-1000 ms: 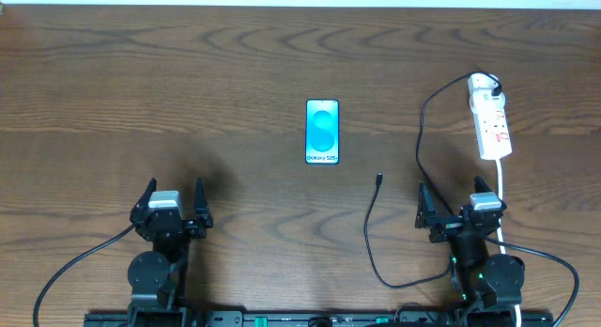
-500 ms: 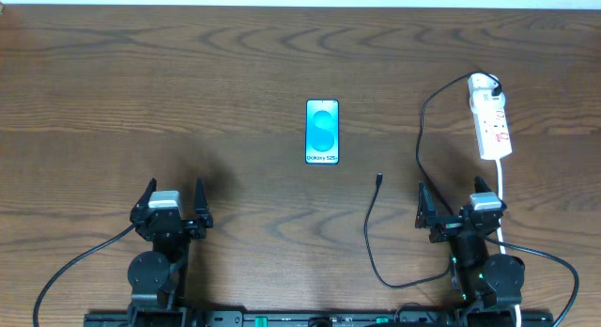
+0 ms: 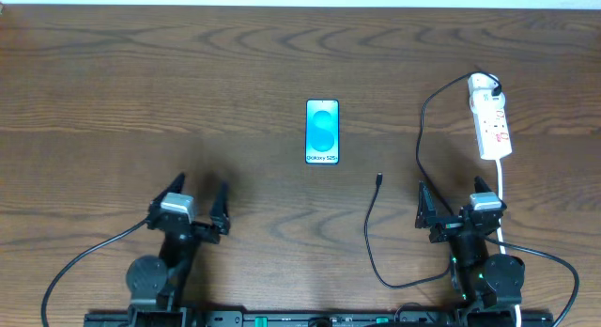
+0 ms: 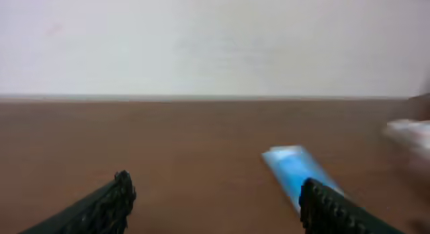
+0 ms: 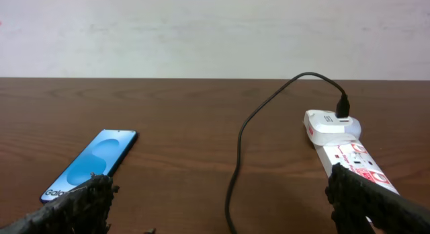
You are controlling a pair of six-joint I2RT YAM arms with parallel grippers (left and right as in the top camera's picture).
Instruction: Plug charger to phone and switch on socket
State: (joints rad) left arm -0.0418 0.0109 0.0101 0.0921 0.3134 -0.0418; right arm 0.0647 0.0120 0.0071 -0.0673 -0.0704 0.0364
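Two claws stood with fingers spread apart and nothing between them: the left gripper (image 3: 195,197) at 7 o'clock on the table (image 3: 113,83), the right gripper (image 3: 453,197) at 5 o'clock. The phone (image 3: 322,132) lay flat, screen up, near the table's centre, its long axis running 12 to 6 with the lettered end toward 6. The socket (image 3: 491,123) lay at 3 o'clock, well apart from the phone, its long axis also close to 12 to 6. The charger (image 3: 368,235) had its plug (image 3: 492,84) seated at the socket's 12 o'clock end. Its cable looped out toward 9, ran down toward 6, then curved back up to a free connector tip (image 3: 378,179) pointing to 12, at 5 o'clock from the phone and not touching it. Only the overhead view showed that tip in full; the right wrist view cut the cable off at its lower edge. The left wrist view was blurred: the phone read as a blue slab, and a white smear at the 3 o'clock edge could not be made out.
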